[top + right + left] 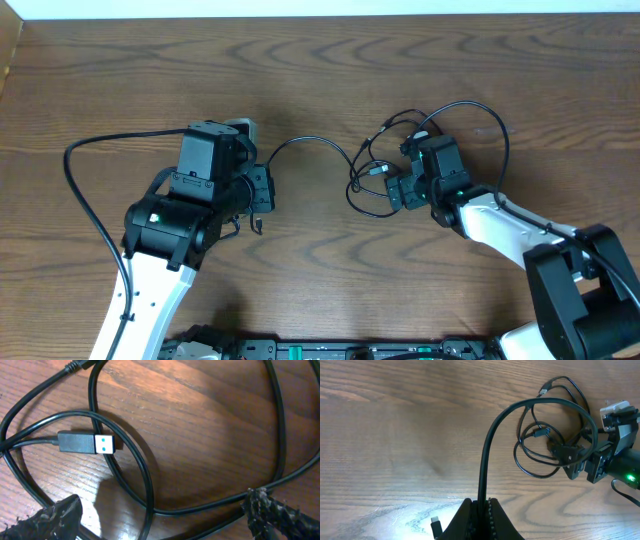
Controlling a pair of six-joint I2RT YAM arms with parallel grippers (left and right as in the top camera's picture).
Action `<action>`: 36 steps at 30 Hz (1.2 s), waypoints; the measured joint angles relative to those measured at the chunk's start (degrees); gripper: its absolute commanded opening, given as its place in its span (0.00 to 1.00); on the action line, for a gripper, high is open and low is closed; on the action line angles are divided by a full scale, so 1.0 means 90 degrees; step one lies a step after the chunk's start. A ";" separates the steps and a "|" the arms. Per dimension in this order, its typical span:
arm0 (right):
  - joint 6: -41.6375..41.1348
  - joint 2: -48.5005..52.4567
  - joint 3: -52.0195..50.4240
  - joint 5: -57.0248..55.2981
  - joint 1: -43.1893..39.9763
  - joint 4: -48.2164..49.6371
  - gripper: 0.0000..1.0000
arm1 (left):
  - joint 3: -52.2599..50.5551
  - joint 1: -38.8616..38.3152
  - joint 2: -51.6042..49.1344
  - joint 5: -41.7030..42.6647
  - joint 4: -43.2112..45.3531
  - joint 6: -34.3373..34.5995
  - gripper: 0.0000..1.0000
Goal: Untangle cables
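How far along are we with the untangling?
Done: one stretch of black cable runs clear of the loops, clamped in the shut left hand. In hand: the open right hand hangs over them. Left: the loops around the USB plug are crossed, nothing separated yet.

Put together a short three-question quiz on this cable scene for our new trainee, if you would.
1. True or false: the left gripper is shut on a strand of black cable.
2. How do the jaws of the right gripper stand over the tangle? A) open, one finger on each side of the strands; B) shut on a plug; C) shut on nothing.
3. What colour shows in the two small windows of the USB plug seen by the right wrist camera?

Key: 1 true; 2 A; 3 blue.
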State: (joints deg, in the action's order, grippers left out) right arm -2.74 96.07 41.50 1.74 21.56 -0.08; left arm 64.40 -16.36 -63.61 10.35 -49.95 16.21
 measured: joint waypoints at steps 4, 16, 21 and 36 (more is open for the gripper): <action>0.0000 0.0002 0.0000 0.0000 0.0000 0.0083 0.99 | 0.0000 0.0000 0.0000 0.0000 0.0000 0.0000 0.08; 0.0126 0.0010 0.0000 -0.0002 0.0000 0.0148 0.99 | 0.0000 0.0000 -0.0002 0.0000 -0.0007 0.0000 0.08; 0.0175 0.0012 0.0000 -0.0002 0.0000 0.0170 0.99 | 0.0000 0.0000 -0.0010 0.0002 -0.0068 -0.0007 0.08; 0.0197 0.0012 0.0000 0.0000 0.0000 0.0007 0.95 | 0.0000 0.0000 -0.0044 0.0056 -0.0073 -0.0017 0.08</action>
State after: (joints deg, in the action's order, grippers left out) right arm -0.97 96.18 41.50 1.74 21.56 -0.01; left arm 64.40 -16.36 -64.01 10.85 -50.61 16.05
